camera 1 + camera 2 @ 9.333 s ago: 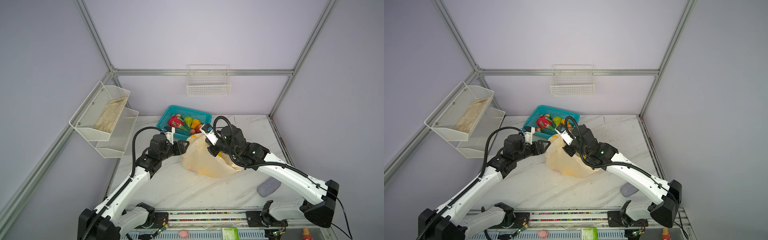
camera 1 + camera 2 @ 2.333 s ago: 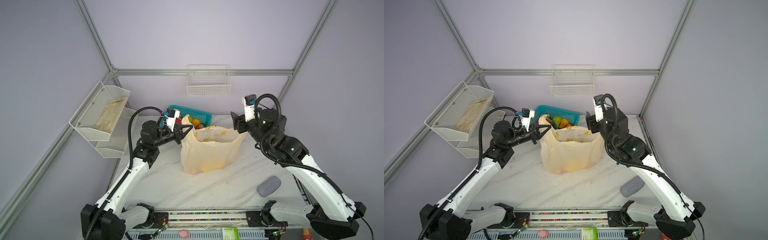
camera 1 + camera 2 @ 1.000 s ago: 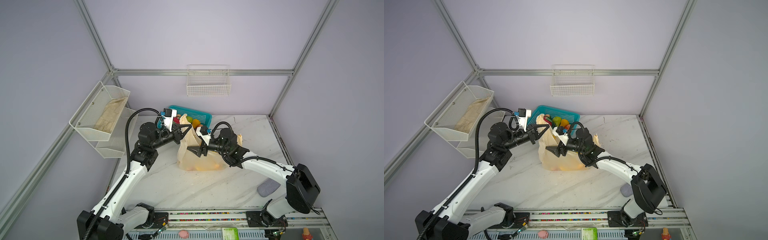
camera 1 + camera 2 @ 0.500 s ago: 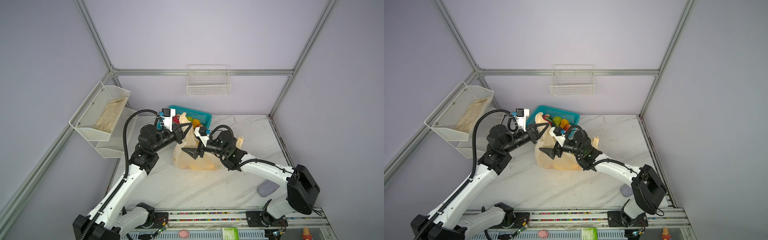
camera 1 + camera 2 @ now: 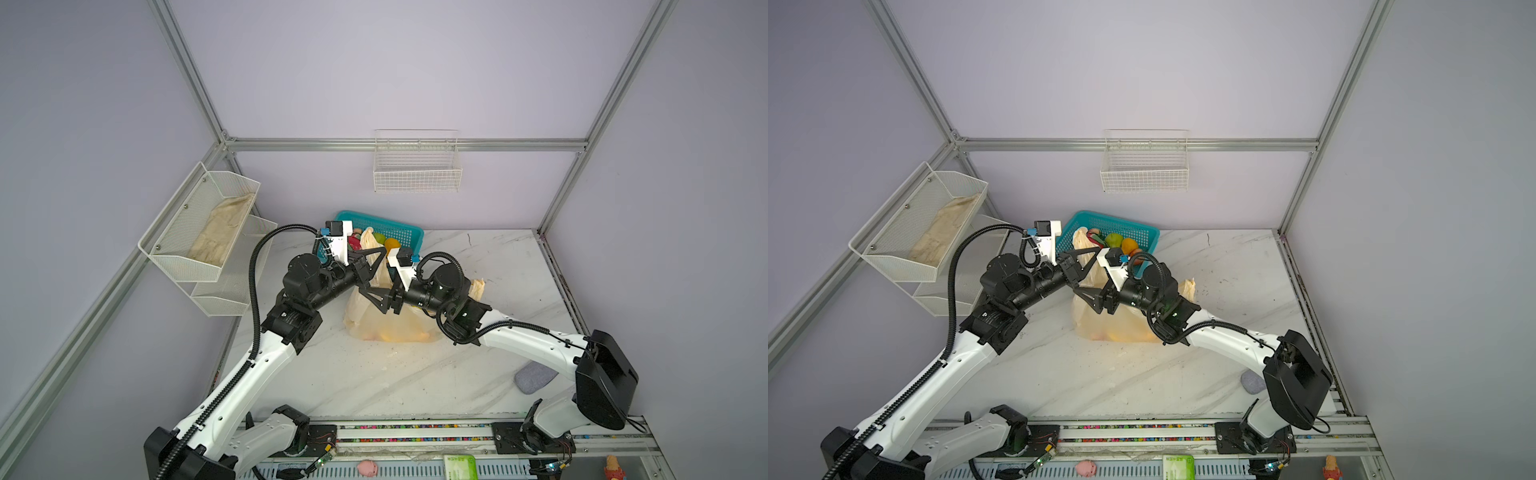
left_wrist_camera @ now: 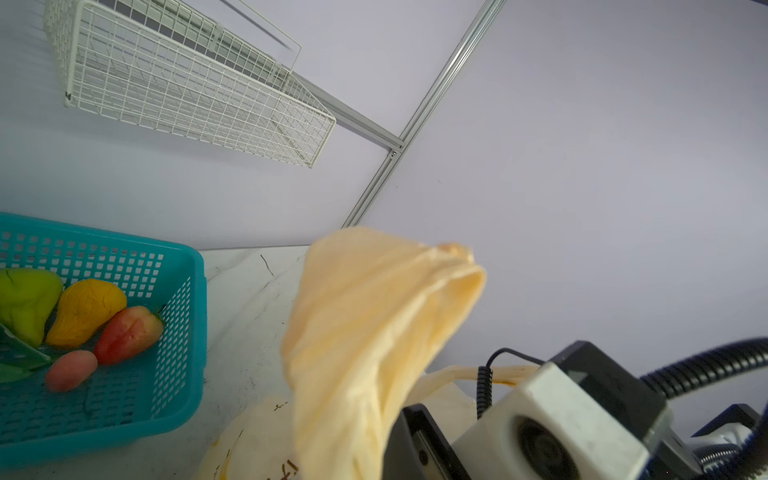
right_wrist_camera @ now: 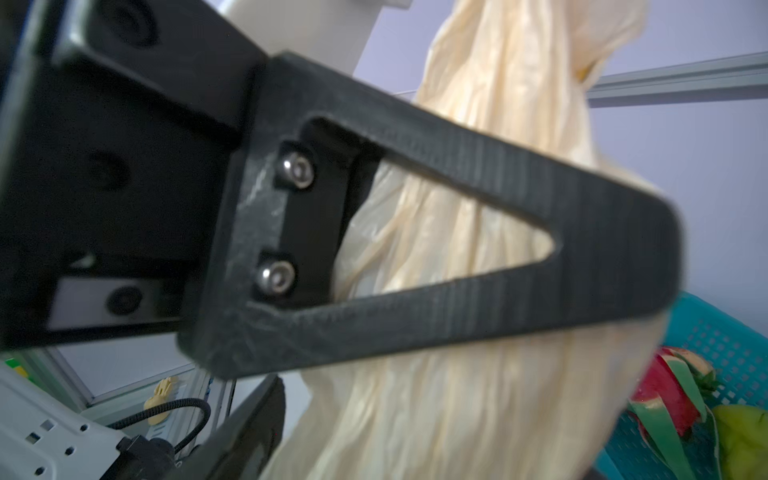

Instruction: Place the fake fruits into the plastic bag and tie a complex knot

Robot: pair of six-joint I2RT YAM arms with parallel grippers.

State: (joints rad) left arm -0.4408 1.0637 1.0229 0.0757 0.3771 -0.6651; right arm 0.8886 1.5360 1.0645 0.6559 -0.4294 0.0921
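plastic bag (image 5: 390, 322) sits on the bench (image 5: 415, 382), just in front of the teal basket (image 5: 399, 237), between the two arms. left gripper (image 5: 381, 250): fingers (image 7: 602, 257) pressed together, pinching one handle strip (image 6: 374, 316) and holding it pulled upward. The strip's end pokes above the tips. In the right wrist view that gripper shows side-on, with the film running behind the finger. second handle strip (image 5: 476, 286) stands loose on the bag's other side, well apart from the first (right beside the right arm's wrist joint in both top views). right gripper (image 5: 365, 294) points at the bag's upper part, just below the left one. Its fingers show side-on only, but they're spread, not closed on film. fake fruits (image 6: 124, 332) lie in the basket: green pear (image 6: 25, 303), orange pear (image 6: 85, 309), a red one, a small pink one, dragon fruit (image 7: 665, 395). Orange-yellow blobs show through the bag's bottom, probably more fruit.
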